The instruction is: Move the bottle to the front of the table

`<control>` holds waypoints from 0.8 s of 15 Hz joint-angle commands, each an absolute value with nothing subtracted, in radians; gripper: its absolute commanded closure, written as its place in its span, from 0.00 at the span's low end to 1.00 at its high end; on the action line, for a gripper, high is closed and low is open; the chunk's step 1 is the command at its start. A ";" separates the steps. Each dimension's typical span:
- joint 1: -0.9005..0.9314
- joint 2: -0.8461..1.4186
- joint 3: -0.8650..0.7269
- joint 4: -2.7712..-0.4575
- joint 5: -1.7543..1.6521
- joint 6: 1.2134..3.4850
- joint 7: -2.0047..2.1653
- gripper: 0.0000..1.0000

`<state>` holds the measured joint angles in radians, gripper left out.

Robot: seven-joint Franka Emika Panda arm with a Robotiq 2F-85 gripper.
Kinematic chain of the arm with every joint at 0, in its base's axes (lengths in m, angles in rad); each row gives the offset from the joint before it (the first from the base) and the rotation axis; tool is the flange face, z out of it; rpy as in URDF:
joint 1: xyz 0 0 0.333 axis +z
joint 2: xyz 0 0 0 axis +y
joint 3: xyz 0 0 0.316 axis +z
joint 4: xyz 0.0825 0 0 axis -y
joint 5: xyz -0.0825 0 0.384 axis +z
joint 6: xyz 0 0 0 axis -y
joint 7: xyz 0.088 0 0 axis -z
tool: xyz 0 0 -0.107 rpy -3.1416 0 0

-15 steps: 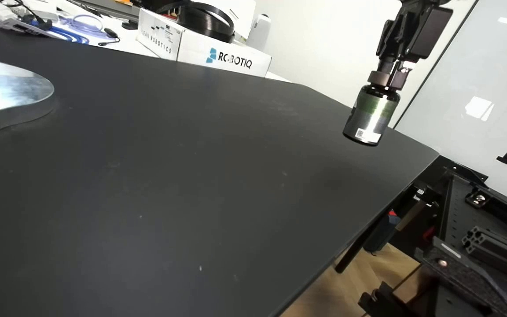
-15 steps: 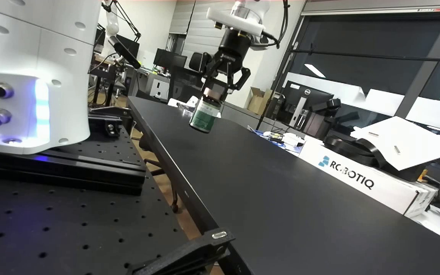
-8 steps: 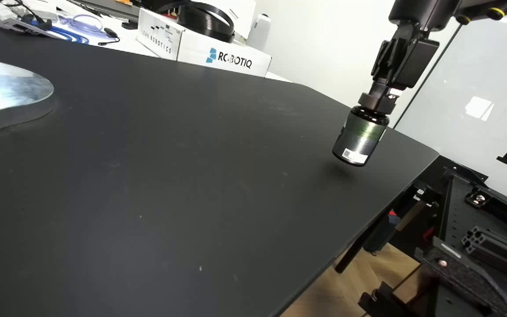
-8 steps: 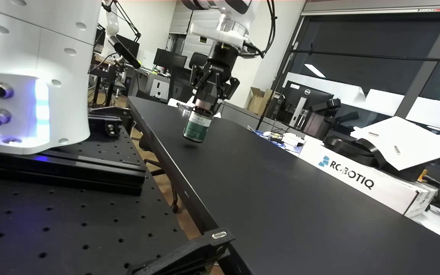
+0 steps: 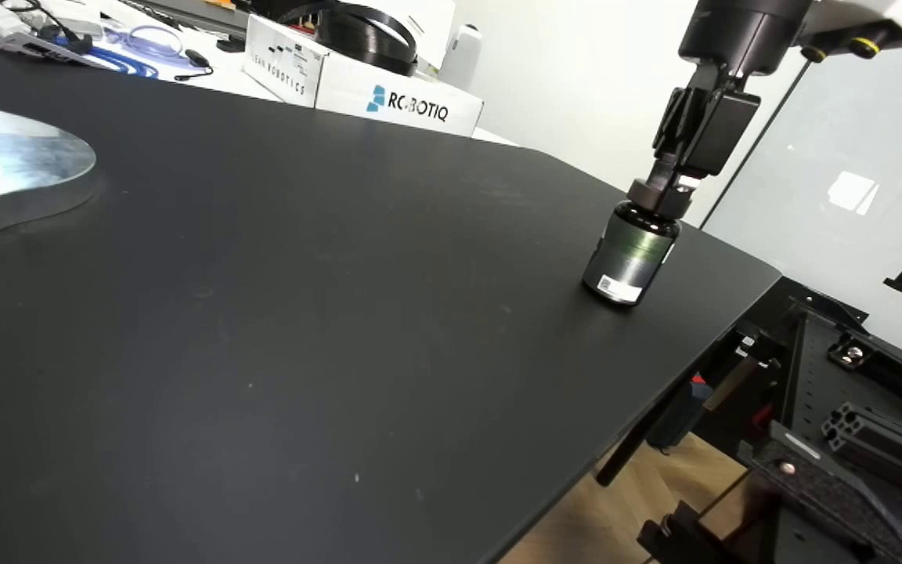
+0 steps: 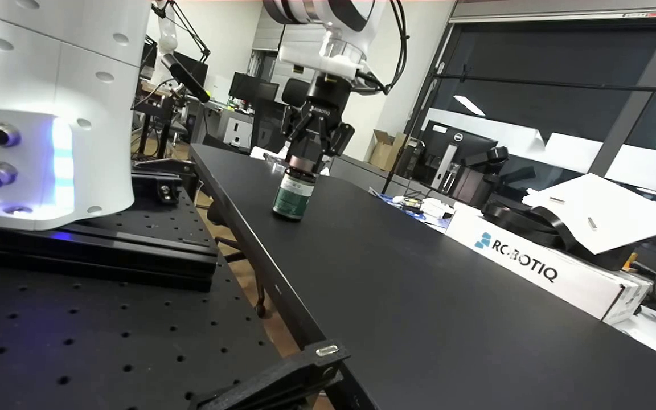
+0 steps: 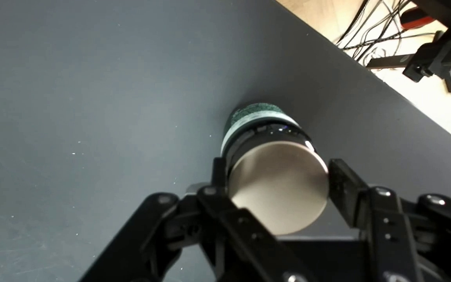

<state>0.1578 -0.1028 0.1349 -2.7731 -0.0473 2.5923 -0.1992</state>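
Note:
The bottle, dark and squat with a green label and a brownish cap, shows in both exterior views and from above in the wrist view. It stands about upright, and its base appears to touch the black table near the edge on the robot's side. My gripper is above it, with the fingers opening around the cap. It also shows in an exterior view. In the wrist view the fingertips are on both sides of the cap. The bottle's underside is hidden.
A shiny metal piece lies on the table. A white Robotiq box stands beyond the far edge, near loose cables. The table's straight edge runs beside the black perforated robot base. A black bracket is at that edge.
My gripper has lowered the bottle from the air toward the table, moving leftward in both exterior views. The gap and shadow under the bottle have closed. The grip on the cap is loosening.

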 commanded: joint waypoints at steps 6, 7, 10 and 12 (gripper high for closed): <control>0.133 -0.304 0.048 -2.699 0.034 2.380 -0.298 0.00; 0.127 -0.327 0.033 -2.683 0.033 2.349 -0.311 0.00; 0.128 -0.323 0.023 -2.674 0.017 2.334 -0.321 0.00; 0.122 -0.354 0.007 -2.657 0.017 2.289 -0.344 0.00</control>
<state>0.1189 -0.3546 0.0097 -2.6583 0.0186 2.2908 -0.3461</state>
